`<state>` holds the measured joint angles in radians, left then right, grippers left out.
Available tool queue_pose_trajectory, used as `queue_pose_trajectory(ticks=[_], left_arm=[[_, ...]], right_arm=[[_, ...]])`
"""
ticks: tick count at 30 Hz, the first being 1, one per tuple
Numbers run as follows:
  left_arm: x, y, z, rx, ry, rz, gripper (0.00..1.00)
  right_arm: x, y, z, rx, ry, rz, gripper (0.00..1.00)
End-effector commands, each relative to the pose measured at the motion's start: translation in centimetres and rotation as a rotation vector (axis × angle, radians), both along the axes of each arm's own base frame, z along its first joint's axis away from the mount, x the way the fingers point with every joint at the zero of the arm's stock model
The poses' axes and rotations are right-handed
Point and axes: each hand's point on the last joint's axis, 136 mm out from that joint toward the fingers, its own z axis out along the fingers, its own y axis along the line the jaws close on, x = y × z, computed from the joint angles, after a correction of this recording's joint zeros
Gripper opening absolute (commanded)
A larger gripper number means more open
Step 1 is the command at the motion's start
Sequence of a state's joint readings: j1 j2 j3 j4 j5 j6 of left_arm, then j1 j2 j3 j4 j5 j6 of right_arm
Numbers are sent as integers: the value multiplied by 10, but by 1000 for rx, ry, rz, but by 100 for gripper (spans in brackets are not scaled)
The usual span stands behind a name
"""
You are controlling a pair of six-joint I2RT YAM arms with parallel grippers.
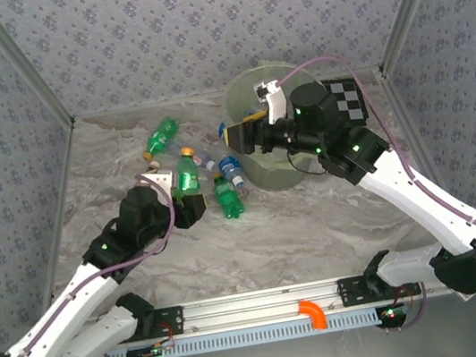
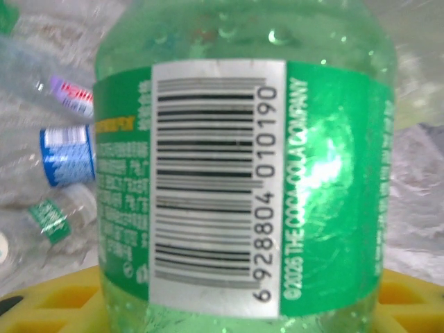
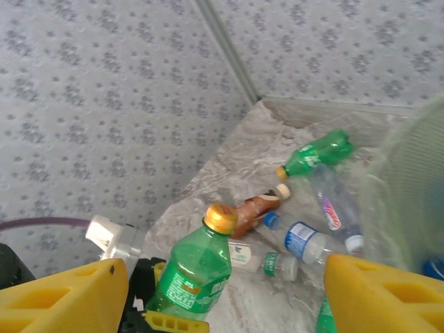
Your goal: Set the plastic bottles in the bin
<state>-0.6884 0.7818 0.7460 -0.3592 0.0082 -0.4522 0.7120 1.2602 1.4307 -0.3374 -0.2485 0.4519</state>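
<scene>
My left gripper [image 1: 189, 200] is shut on an upright green bottle with a yellow cap [image 1: 186, 173], whose barcode label [image 2: 215, 180] faces the left wrist camera. My right gripper [image 1: 238, 135] hangs open and empty beside the left rim of the pale yellow-green bin [image 1: 253, 93], its yellow fingers [image 3: 62, 295] wide apart. On the table lie a green bottle [image 1: 160, 136], another green one [image 1: 227, 196], a clear blue-labelled bottle [image 1: 232, 170] and a red-orange bottle [image 3: 255, 208]. The bin wall [image 3: 409, 187] stands at the right of the right wrist view.
A checkerboard card [image 1: 348, 98] lies flat to the right of the bin. Patterned walls close the table's left, back and right sides. An orange hook [image 1: 314, 313] sits on the front rail. Two small clear bottles [image 3: 267, 260] [image 3: 329, 205] lie among the others.
</scene>
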Motion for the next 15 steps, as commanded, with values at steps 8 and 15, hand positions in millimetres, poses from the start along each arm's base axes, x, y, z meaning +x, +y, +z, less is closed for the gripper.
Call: queue_pose_trajectory(ticks=[8,15], left_arm=[[-21,-15,50,-68,-114,-133,47],[-30,-18,64,-87,-149,-165,47]], right_arm=[[-8,74,-10,46,95,189,61],[2,99,-27,-3,157,197,56]])
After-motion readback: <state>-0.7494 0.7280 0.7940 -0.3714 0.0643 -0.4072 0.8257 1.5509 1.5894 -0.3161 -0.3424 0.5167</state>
